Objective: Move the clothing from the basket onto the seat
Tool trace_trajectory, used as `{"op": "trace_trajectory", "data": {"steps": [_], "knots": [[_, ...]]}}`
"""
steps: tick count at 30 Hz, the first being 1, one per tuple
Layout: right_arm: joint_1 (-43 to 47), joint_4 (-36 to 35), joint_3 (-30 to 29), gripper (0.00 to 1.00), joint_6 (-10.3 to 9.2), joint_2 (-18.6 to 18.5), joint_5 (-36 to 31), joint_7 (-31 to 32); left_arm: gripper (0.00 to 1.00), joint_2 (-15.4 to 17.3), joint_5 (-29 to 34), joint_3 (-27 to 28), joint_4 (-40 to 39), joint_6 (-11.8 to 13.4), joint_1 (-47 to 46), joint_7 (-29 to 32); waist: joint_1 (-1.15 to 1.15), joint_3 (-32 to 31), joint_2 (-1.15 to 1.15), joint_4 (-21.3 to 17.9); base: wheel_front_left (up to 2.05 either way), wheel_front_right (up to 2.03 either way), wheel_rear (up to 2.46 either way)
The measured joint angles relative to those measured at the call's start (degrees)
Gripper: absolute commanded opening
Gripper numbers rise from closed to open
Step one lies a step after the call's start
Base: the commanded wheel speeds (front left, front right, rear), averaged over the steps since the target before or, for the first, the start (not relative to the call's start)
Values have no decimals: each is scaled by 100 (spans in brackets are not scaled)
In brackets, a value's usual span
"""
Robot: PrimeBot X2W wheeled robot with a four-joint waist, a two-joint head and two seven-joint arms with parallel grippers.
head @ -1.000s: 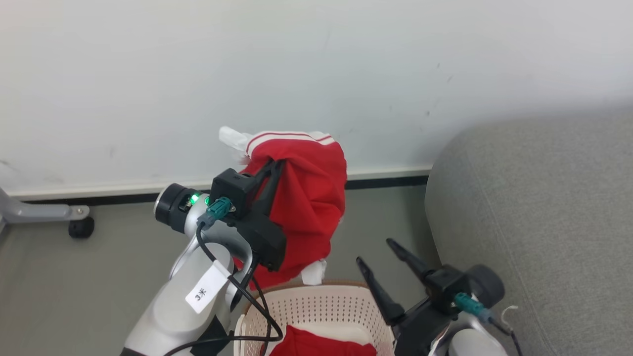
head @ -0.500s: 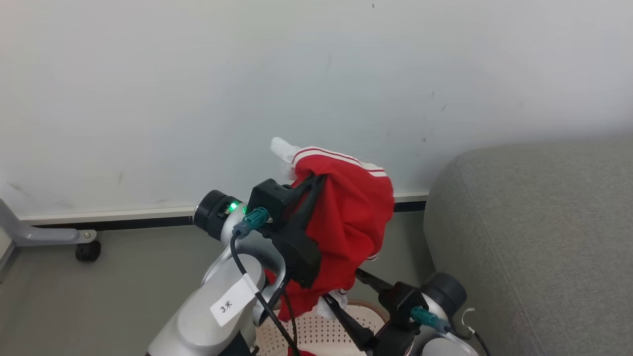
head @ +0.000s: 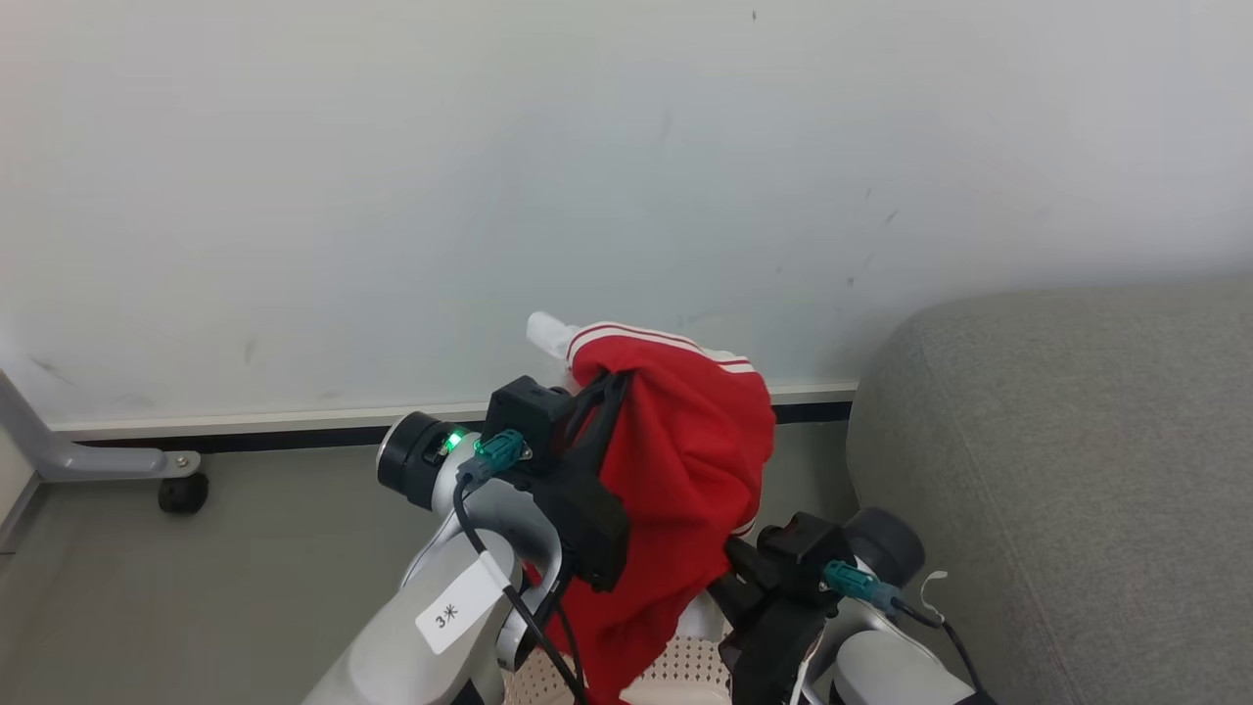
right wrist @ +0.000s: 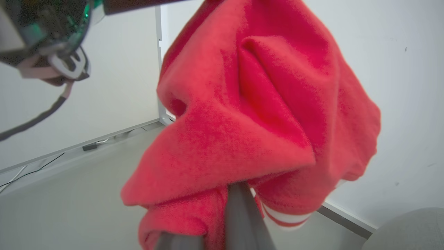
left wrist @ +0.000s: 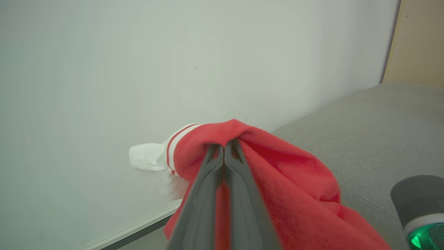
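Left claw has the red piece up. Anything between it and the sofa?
The right claw sits low between the clothing and the seat, tips buried in the hanging fabric. Higher up, nothing visible lies between them.

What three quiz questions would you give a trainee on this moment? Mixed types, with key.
1. True or false: the left claw is shut on the red garment.
2. Fill in: the grey sofa stands on the robot's ____ side.
3. The garment is: A) lying on the sofa; B) hanging from the claw, before the white wall; C) spread on the floor.
Key: 1 true; 2 right; 3 B.
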Motion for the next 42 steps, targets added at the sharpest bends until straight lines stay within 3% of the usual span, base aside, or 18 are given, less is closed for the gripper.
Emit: {"op": "trace_trajectory", "data": {"steps": [2, 4, 5, 7, 15, 33, 42], "knots": [[-1, 1, -68, 0, 0, 1, 98, 0, 5, 13, -21, 86, 43, 29, 77, -1, 0, 5, 0, -33, 0, 0, 0], [-3, -1, -166, 0, 0, 0, 137, 0, 41, 30, -66, 135, 67, 75, 155, -2, 0, 9, 0, -79, 0, 0, 0], [-3, -5, -216, 0, 0, -1, 153, 0, 47, 38, -127, 167, 77, 78, 188, -7, 0, 10, 0, -105, 0, 0, 0], [-5, -80, -388, 0, 0, -26, 209, 0, 100, 85, -191, 227, 104, 120, 290, -16, 0, 11, 0, -195, 0, 0, 0], [-7, -430, -887, 0, -16, -535, 249, 1, 100, 120, -277, 341, 78, 182, 636, -212, 0, 25, 0, -526, 0, 0, 0], [703, -1597, -1525, 0, -514, -1580, 235, 0, 100, 119, -276, 24, -270, 110, 1407, -512, 0, 39, 0, -1498, 0, 0, 0], [678, -2142, -1596, 0, -511, -1920, 127, 0, 100, 111, -245, -137, -488, 123, 1664, -571, 0, 128, 0, -2120, 0, 0, 0]]}}
